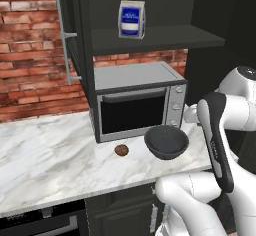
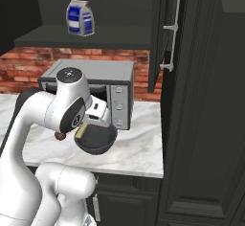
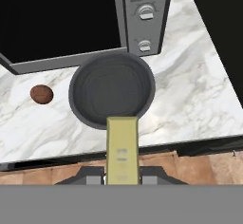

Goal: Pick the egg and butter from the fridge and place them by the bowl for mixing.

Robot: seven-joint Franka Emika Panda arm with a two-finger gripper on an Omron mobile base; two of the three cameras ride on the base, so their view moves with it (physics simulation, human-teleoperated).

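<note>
My gripper (image 3: 122, 178) is shut on the butter (image 3: 122, 147), a pale-yellow stick that juts forward over the near rim of the dark-grey bowl (image 3: 111, 90). From the right base view the butter (image 2: 81, 131) hangs just above the bowl (image 2: 95, 141), under the hand. The bowl (image 1: 166, 141) stands on the marble counter in front of the oven. The reddish-brown egg (image 1: 121, 150) lies on the counter just left of the bowl, apart from it; the hand view has the egg (image 3: 42, 94) at the left. The fridge's dark side (image 2: 206, 100) rises right of the counter.
A silver-fronted countertop oven (image 1: 140, 105) stands right behind the bowl. A blue and white bag (image 1: 131, 19) sits on the dark shelf above. An open dark cabinet door with a light grey handle (image 2: 168, 28) hangs over the counter's back. The counter's front edge (image 3: 190, 144) runs close under the butter.
</note>
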